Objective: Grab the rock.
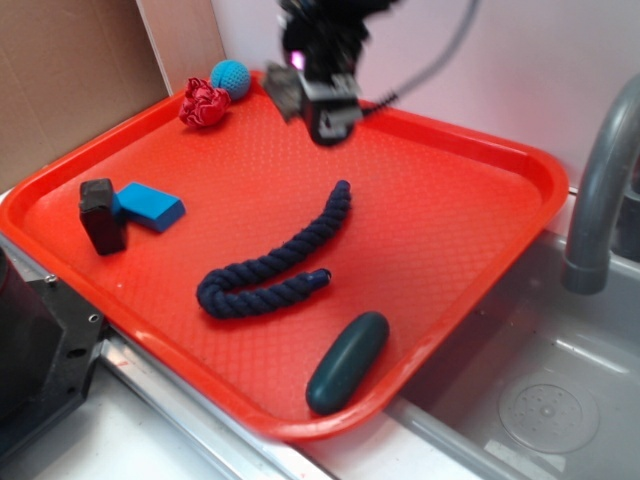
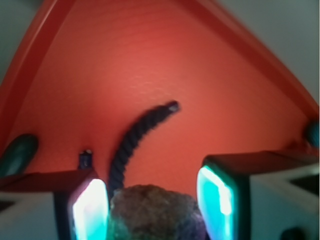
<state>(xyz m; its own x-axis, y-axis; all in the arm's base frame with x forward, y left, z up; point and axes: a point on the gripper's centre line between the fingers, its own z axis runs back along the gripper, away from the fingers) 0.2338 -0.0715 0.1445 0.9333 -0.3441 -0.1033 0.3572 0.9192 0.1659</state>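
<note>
The rock (image 2: 155,212) is a brownish-grey, rough lump. In the wrist view it sits between my two fingers, touching the left pad (image 2: 91,210) and the right pad (image 2: 216,205). My gripper (image 2: 154,210) is shut on it. In the exterior view my gripper (image 1: 312,108) hangs above the far middle of the red tray (image 1: 440,230), and the rock shows at its left side. The smooth dark green oval (image 1: 347,362) lies at the tray's near corner and also shows in the wrist view (image 2: 17,154).
A dark blue rope (image 1: 280,262) curls in the tray's middle. A red wrinkly ball (image 1: 204,103) and a teal ball (image 1: 231,77) sit at the far left corner. A black block (image 1: 102,215) and a blue block (image 1: 150,205) lie at left. A grey faucet (image 1: 600,190) and sink are at right.
</note>
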